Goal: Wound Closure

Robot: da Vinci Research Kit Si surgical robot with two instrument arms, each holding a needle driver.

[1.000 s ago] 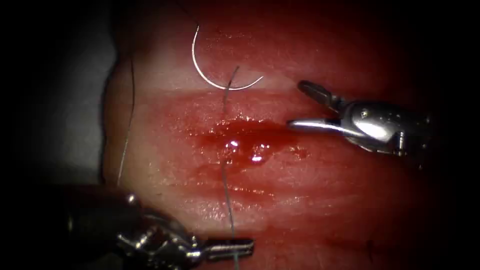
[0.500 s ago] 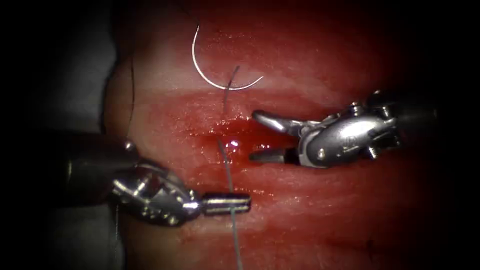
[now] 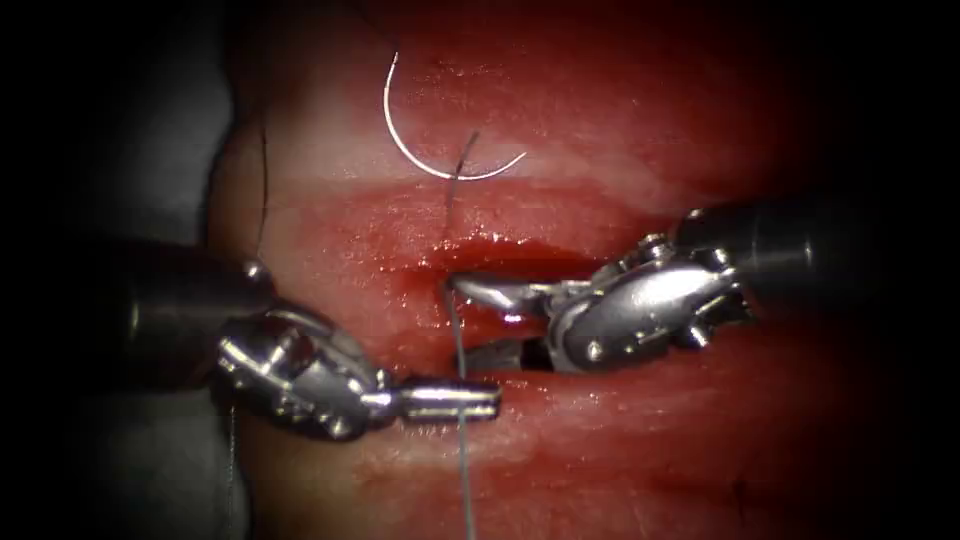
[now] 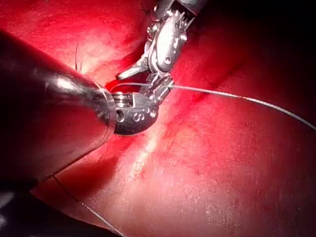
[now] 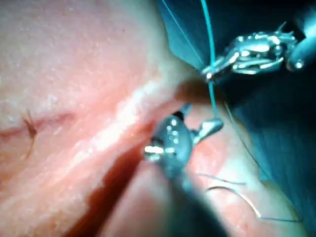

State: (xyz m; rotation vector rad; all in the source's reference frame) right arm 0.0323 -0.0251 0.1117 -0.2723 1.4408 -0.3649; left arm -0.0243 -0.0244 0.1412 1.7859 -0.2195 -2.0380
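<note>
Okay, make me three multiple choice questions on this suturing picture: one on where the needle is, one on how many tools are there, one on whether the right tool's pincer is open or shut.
1. Where is the needle?
A. In the left tool's pincer
B. Lying free on the tissue, above the cut
C. In the right tool's pincer

2. How many tools are at the cut?
A. One
B. Two
C. Three

3. How stands the right tool's pincer?
A. Open, astride the thread
B. Shut on the needle
C. Shut on the tissue

Answers:
1. B, the whole curve lies on the surface, touched by neither tool.
2. B, one comes from each side.
3. A, its jaws gape, while the left tool's pincer is shut on the thread.
</note>
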